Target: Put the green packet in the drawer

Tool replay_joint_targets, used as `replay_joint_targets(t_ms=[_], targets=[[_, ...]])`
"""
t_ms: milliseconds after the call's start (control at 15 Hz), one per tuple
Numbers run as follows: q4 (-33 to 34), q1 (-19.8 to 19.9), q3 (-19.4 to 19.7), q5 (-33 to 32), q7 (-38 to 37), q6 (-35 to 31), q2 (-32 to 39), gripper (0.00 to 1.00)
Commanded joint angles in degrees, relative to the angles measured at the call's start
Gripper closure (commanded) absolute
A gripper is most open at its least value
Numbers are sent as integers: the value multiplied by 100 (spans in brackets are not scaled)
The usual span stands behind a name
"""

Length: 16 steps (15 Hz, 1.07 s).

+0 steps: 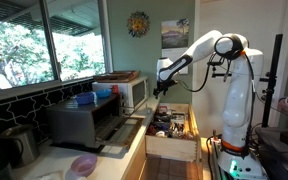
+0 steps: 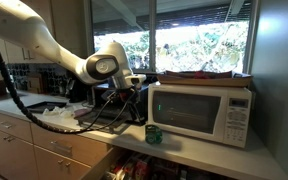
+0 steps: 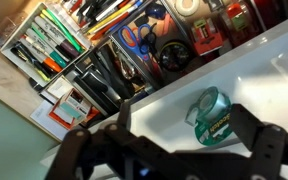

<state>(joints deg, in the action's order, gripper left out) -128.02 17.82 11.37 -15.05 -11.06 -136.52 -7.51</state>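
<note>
The green packet [image 3: 212, 113], a green tape dispenser, lies on the white countertop [image 3: 274, 80] just beside the open drawer. It also shows in an exterior view [image 2: 152, 133] in front of the microwave. My gripper [image 3: 184, 130] hangs above it, open and empty, one finger on each side of it in the wrist view. In both exterior views the gripper [image 1: 164, 88] [image 2: 136, 95] is held above the counter edge. The light-wood drawer [image 1: 171, 148] is pulled out and full of utensils and pens [image 3: 134, 45].
A white microwave [image 2: 199, 110] stands on the counter right behind the packet. A dark toaster oven [image 1: 84, 120] with its door down sits further along the counter. A pink bowl [image 1: 84, 164] lies near the counter's end. Windows run behind.
</note>
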Motion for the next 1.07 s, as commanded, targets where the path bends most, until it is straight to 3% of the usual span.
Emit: replay_joint_targets(t_ms=[0,133,600,733,1000], targets=[[17,-66,66,-2,8,19,-15,0],[183,-52,-30,78,-995,-49,263,0],[805,-324,-10,498,-3141,-595,1329,0],[1111,-364,70,782,-3477,-635,1664,0],[1622,-419,99,1385,-3257,-479,2138,0]])
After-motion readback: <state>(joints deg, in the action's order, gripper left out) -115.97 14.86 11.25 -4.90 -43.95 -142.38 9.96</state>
